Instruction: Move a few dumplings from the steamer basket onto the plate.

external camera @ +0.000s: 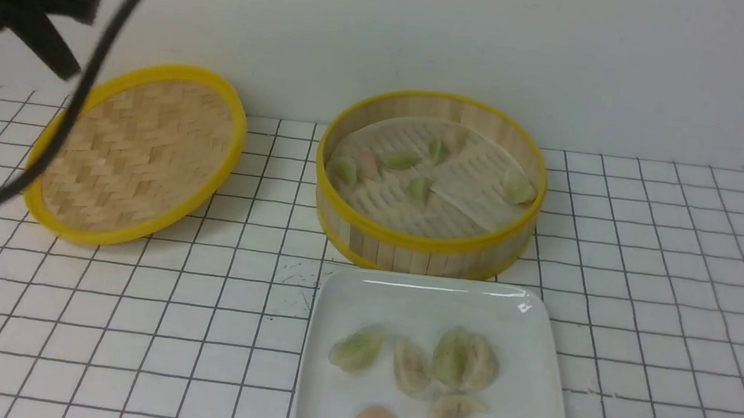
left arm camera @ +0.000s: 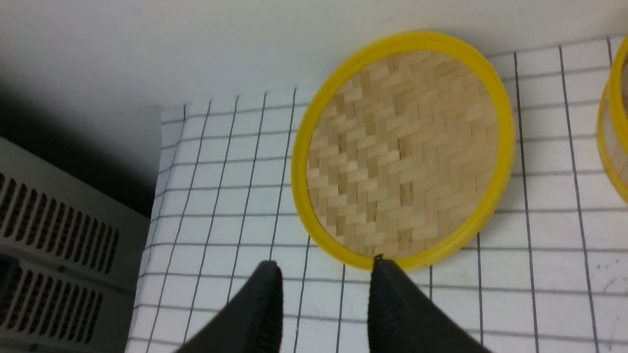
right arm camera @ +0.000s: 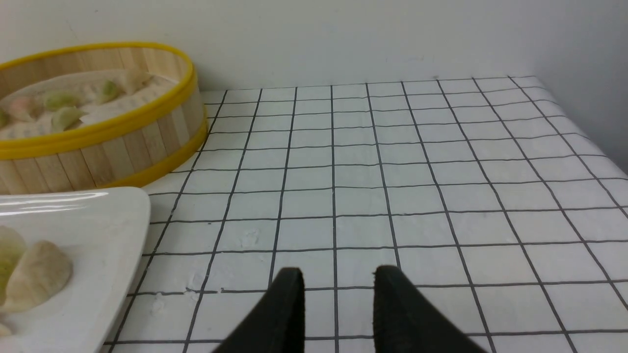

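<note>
Dumplings [external camera: 400,161] lie some in the basket [external camera: 420,247], some on the plate [external camera: 432,298]. They seem soft, light, slippery: pinch gently across the thick middle. Left gripper [left arm camera: 324,274] and right gripper [right arm camera: 338,279] are released, empty.

Ahead of me the steamer basket [external camera: 420,247] stands upright and uncovered on the surface [external camera: 653,286]. It is round bamboo with yellow rims, and it holds about six dumplings [external camera: 400,161], mostly pale green, one pinkish. Just nearer to me lies the plate [external camera: 362,293], glossy white and square, carrying about six more: green, beige and one pinkish, loosely spread.
</note>
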